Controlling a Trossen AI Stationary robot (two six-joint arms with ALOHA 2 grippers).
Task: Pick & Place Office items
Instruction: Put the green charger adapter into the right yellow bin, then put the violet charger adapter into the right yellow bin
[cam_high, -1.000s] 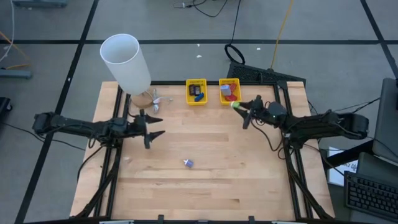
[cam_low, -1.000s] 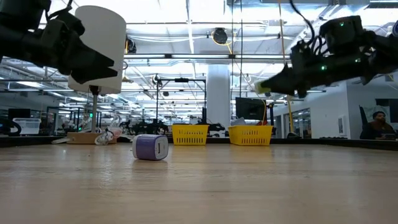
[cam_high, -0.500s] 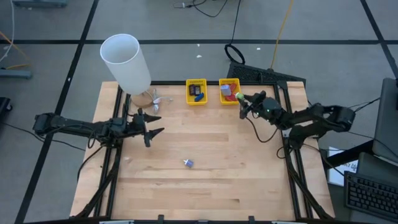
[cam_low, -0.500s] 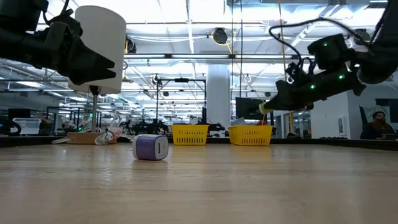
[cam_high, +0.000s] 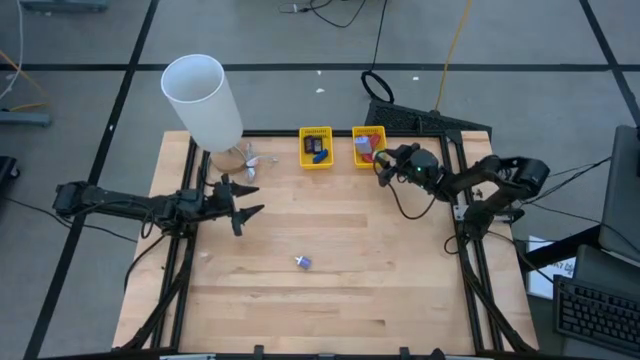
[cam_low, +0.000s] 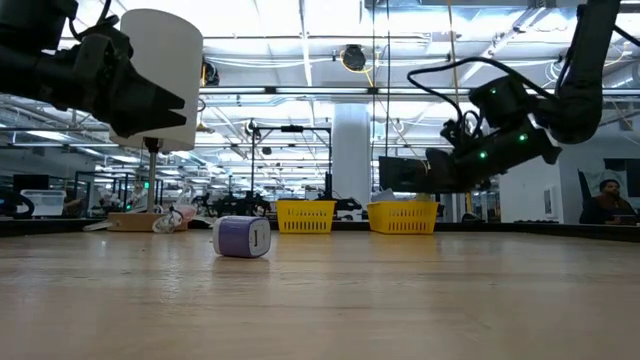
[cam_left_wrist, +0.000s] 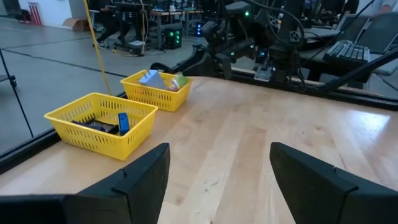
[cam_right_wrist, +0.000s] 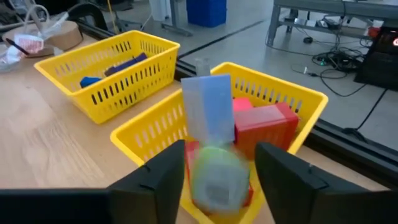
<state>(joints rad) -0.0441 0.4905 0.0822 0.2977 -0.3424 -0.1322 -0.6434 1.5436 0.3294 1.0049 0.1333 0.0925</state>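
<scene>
Wooden desk (cam_high: 330, 230) planks carry two yellow mesh baskets along the far edge. Over the right-hand basket (cam_high: 367, 146), just at its near right corner, the right gripper (cam_high: 383, 166) hangs with its claw spread, a pale green round item (cam_right_wrist: 216, 175) blurred between the fingers, above red and blue pieces. The left-hand basket (cam_high: 316, 148) holds blue and black items. One small lavender cube (cam_high: 304, 262) lies mid-desk. The left gripper (cam_high: 250, 200) waits near the left edge, claw spread, beside a tall white cylinder (cam_high: 203, 101).
</scene>
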